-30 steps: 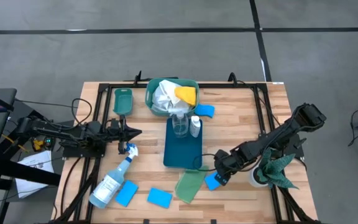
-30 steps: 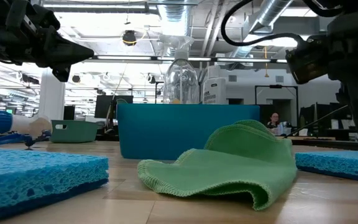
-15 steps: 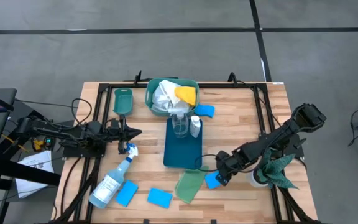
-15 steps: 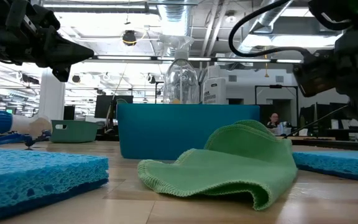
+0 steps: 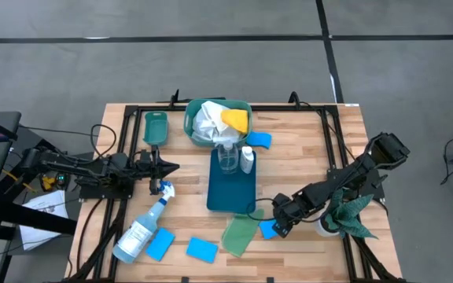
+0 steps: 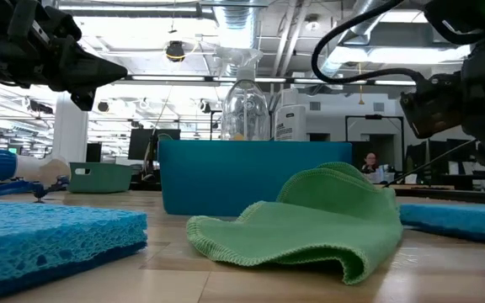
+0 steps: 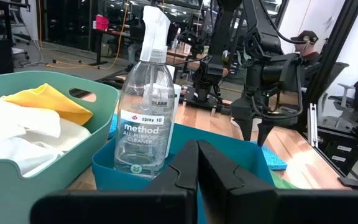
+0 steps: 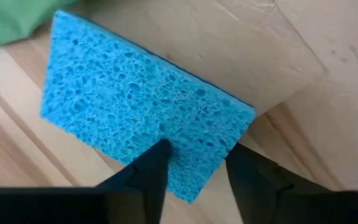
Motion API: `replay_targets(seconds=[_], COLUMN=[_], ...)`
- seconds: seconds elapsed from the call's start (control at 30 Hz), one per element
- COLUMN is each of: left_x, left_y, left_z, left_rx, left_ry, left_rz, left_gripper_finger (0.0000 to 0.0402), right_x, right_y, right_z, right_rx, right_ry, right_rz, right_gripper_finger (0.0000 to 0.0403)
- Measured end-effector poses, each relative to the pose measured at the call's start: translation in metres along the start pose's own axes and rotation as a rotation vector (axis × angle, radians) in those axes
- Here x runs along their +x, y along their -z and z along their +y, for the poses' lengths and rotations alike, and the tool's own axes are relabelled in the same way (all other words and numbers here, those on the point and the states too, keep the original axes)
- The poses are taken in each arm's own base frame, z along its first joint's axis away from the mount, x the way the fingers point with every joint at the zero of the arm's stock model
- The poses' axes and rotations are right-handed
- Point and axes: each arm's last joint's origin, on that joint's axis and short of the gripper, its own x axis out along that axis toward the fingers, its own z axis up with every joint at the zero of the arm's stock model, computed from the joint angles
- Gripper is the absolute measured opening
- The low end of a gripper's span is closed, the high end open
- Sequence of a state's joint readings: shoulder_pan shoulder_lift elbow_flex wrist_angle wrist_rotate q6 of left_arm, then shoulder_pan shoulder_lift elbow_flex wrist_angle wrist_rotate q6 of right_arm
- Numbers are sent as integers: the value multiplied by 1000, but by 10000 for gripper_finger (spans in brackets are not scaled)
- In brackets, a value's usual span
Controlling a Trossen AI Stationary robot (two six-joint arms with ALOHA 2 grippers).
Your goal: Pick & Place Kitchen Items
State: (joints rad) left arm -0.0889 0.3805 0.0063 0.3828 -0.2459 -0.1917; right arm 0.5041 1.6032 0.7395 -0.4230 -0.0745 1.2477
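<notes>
Blue sponge (image 8: 145, 115), beside the light-green cloth (image 5: 240, 233), is straddled by the right gripper (image 8: 194, 165), lowered and narrowed since a second ago, fingers not yet clamped; a grasp seems imminent

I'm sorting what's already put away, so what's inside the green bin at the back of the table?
The green bin holds a crumpled white cloth and a yellow cloth. Anything beneath those cloths is covered.
</notes>
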Motion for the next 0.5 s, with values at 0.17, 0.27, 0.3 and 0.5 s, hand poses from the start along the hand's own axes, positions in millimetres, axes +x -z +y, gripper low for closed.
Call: replay_targets(seconds=[0.17,0.27,0.3,0.5], left_x=[0,0,0,0], left_y=[0,0,0,0], left_z=[0,0,0,0], left_rx=[0,0,0,0], left_ry=[0,0,0,0], left_rz=[0,0,0,0], left_gripper_finger=[0,0,0,0], right_x=[-4,-8,-8,-9], right_y=[-1,-2,-2,0], right_z=[0,2,2,3], right_rx=[-33,-54,-53,-52], right_ry=[-11,-30,-32,-48], right_rz=[-36,-71,-72,-59], right_gripper_finger=[57,11,8,3])
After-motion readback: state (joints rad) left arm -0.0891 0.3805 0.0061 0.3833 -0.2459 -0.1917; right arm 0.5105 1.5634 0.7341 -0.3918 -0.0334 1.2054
